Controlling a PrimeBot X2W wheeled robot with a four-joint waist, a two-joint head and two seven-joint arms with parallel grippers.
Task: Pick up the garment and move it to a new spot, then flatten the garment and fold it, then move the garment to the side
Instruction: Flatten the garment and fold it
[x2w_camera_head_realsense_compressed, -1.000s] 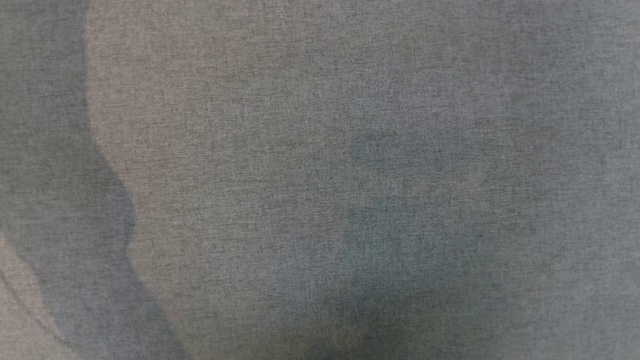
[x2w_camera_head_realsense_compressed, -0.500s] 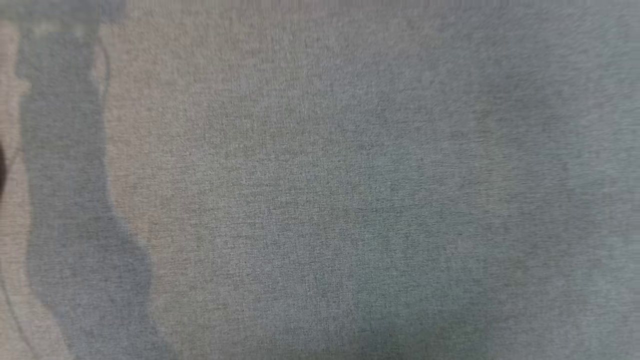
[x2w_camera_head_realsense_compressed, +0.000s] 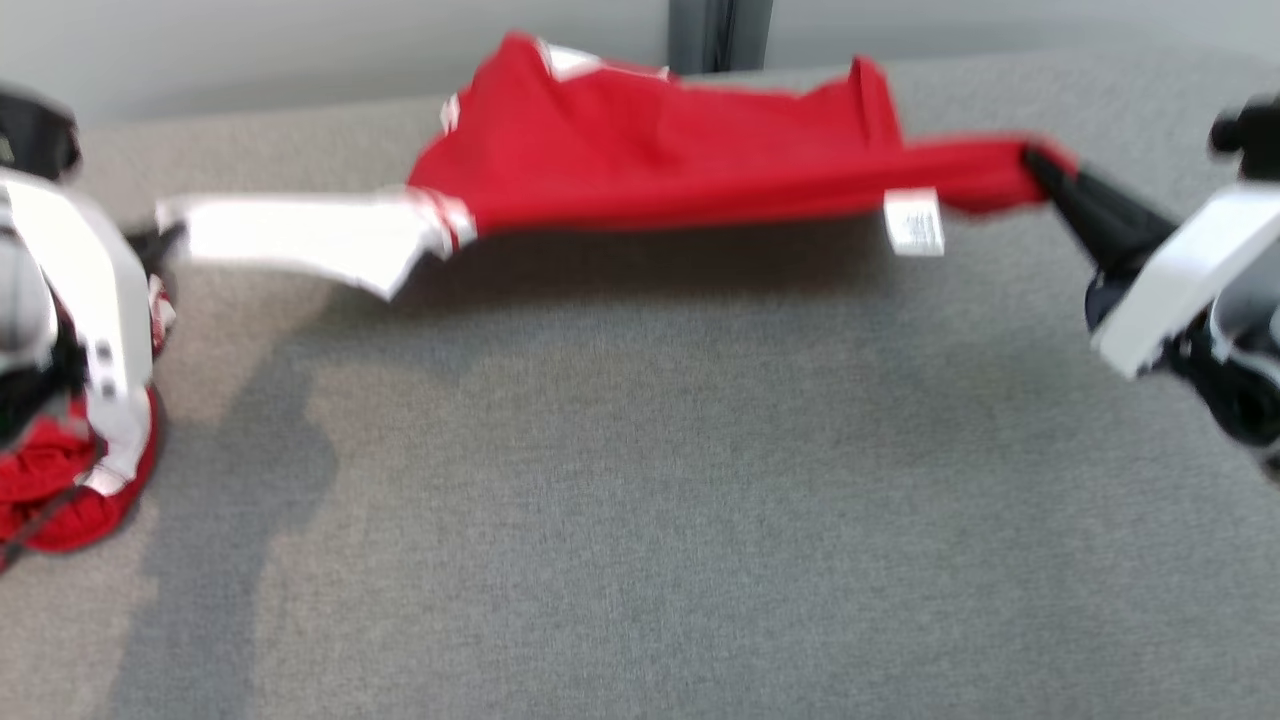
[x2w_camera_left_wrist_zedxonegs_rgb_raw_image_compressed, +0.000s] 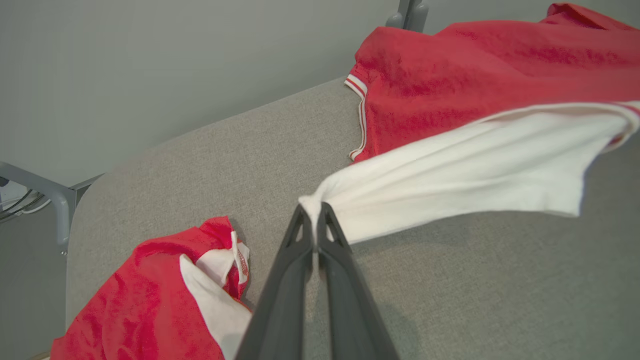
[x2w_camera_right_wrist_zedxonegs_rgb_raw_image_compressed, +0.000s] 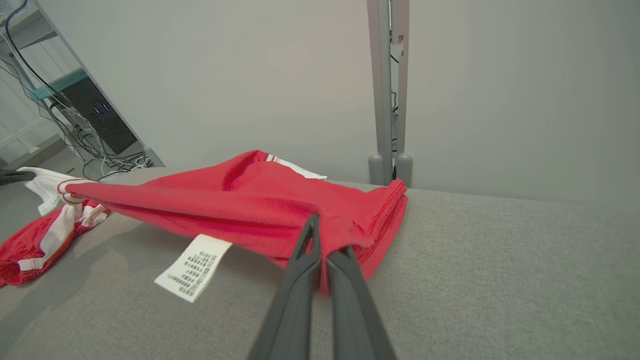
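Left claw (x2w_camera_left_wrist_zedxonegs_rgb_raw_image_compressed: 314, 214), right claw (x2w_camera_right_wrist_zedxonegs_rgb_raw_image_compressed: 323, 237): garment (x2w_camera_head_realsense_compressed: 680, 150) between

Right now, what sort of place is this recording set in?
Likely a robotics lab or test room: a grey fabric-covered table, a metal frame post behind it, and an equipment rack with tangled cables.

Head cam: high, looks fwd and down across bench (x2w_camera_head_realsense_compressed: 640, 520) twd back wall (x2w_camera_head_realsense_compressed: 300, 50); wide, mid-distance, pic blurred. Left wrist cam: low, just behind left gripper (x2w_camera_left_wrist_zedxonegs_rgb_raw_image_compressed: 314, 211), v. close, faces fwd and down twd back wall, garment (x2w_camera_left_wrist_zedxonegs_rgb_raw_image_compressed: 450, 165) running off to pic's right. Right wrist cam: low behind right gripper (x2w_camera_right_wrist_zedxonegs_rgb_raw_image_compressed: 325, 237), faces much the same way, garment running off to pic's left. All three share garment, grey bench top, back wall, plus red pile (x2w_camera_head_realsense_compressed: 50, 490) at left end.
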